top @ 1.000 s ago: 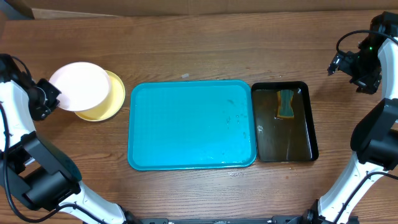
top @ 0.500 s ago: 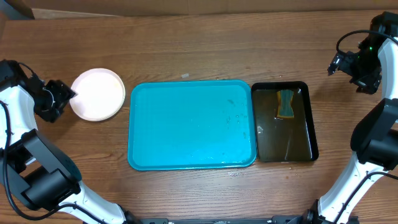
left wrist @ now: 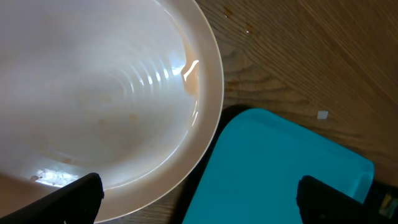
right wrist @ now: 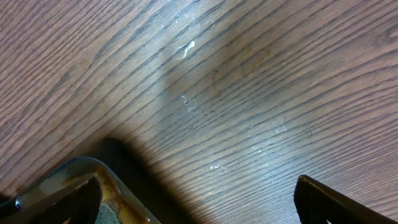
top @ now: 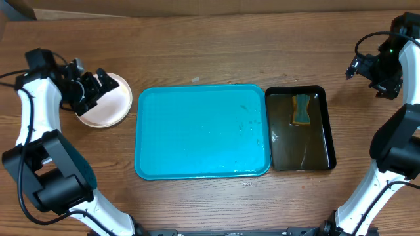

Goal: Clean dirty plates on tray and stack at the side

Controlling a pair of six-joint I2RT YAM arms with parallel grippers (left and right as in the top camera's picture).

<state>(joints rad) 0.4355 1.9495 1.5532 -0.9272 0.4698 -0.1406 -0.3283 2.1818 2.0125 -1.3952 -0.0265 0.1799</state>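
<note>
A white plate (top: 110,105) lies flat on the table just left of the turquoise tray (top: 202,131); whatever is beneath it is hidden. My left gripper (top: 96,88) hovers open over the plate's left part, with nothing between its fingers. In the left wrist view the white plate (left wrist: 93,93) fills the upper left and the tray's corner (left wrist: 280,168) lies at the lower right, under my left gripper (left wrist: 199,202). The tray carries no plates, only a wet sheen. My right gripper (top: 375,71) stands open at the far right, above bare wood.
A black tray (top: 321,141) of water with a sponge (top: 301,109) sits against the turquoise tray's right edge. The black tray's corner (right wrist: 74,174) shows at the lower left of the right wrist view, beside my right gripper (right wrist: 196,205). Both arm bases stand at the table's front edge.
My left gripper opened and let go of the white plate, which settled onto the yellow plate and covers it. The gripper then swung right, over the plate. The right arm stayed still.
</note>
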